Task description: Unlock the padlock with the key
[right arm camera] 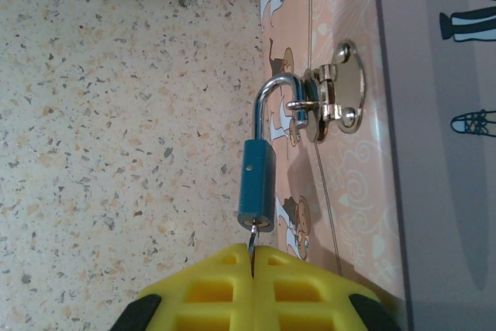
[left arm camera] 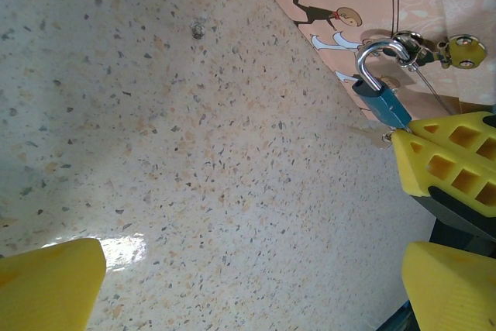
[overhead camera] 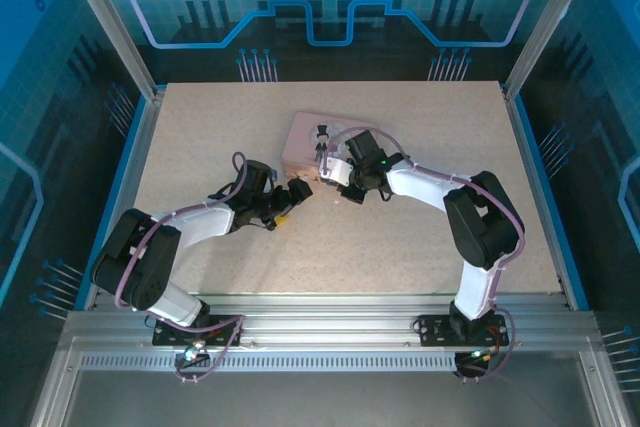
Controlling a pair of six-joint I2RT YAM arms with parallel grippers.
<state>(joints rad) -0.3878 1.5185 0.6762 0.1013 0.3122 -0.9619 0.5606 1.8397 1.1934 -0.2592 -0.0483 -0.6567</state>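
Speckled stone counter (right arm camera: pixel 116 114) carries a pink picture-lidded tin box (right arm camera: pixel 434 191), with the small blue silver-shackled padlock (right arm camera: pixel 256 180) hanging open from its hasp. The right pincer (right arm camera: pixel 253 265) is clenched on the thin metal key (right arm camera: pixel 253 236), whose tip is at the keyhole. The left pincer (left arm camera: pixel 252 269) gapes released nearby. Unlocking looks to be done; next the key needs letting go.

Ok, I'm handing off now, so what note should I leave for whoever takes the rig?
Right claw: shut on the key, whose tip is in the bottom of the padlock.
Left claw: open, empty, low over the table beside the padlock.
The padlock hangs by its shackle from the hasp on the pink tin.
Done: key gripped and inserted.
Left: let go of the key. The shackle has already released.
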